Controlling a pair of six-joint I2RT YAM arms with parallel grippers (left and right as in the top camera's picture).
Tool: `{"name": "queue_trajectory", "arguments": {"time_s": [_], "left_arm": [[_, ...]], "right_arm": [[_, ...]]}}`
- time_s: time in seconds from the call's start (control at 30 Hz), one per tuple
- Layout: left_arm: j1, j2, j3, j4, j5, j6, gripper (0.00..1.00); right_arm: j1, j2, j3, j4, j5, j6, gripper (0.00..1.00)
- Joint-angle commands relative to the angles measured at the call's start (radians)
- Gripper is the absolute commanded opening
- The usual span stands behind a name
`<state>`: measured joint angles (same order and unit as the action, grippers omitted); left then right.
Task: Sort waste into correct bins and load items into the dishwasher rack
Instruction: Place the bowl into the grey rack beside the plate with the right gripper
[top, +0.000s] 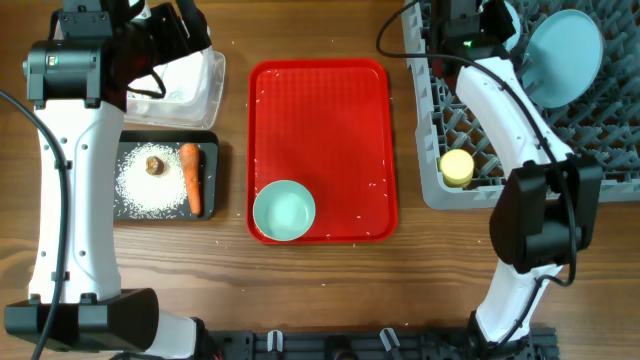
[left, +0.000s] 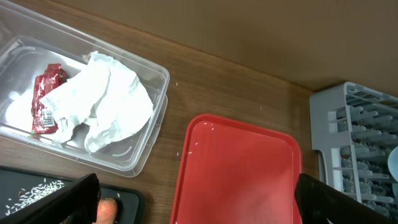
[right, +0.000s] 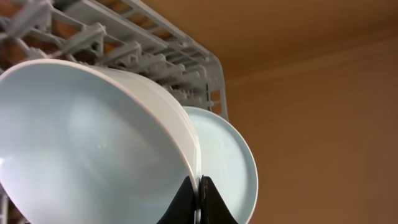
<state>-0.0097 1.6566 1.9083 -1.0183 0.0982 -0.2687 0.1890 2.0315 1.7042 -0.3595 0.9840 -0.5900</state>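
Observation:
My right gripper (right: 199, 193) is shut on the rim of the white-blue bowl (right: 87, 143), holding it on edge over the grey dishwasher rack (top: 440, 190). The pale blue plate (right: 233, 162) stands just behind the bowl. A yellow cup (top: 457, 167) sits in the rack's near left corner. The pale green bowl (top: 284, 210) rests on the red tray (top: 330, 120). The carrot (top: 190, 178), brown nut (top: 155, 165) and rice grains (top: 135, 195) lie in the black tray (top: 207, 140). My left gripper (left: 199, 202) hangs open and empty beside the clear tub (left: 155, 93).
The clear tub holds crumpled white paper (left: 112, 99) and a red wrapper (left: 46, 96). A few white grains are scattered on the red tray. The rack's upright pegs (left: 367, 149) rise on the right, and both arms' white links reach along the table's sides.

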Motion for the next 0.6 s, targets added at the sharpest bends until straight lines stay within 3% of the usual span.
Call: {"name": "queue_trajectory", "arguments": {"time_s": [0.0,0.57], "left_arm": [[0.007,-0.026,-0.001,-0.001,-0.006,-0.009,1.00],[0.007,-0.026,-0.001,-0.001,-0.006,-0.009,1.00]], "right_arm": [[0.010,0.026,-0.013,-0.001,0.102,0.050,0.04],[0.064,0.048,-0.013,-0.019,0.192,0.042,0.04]]}}
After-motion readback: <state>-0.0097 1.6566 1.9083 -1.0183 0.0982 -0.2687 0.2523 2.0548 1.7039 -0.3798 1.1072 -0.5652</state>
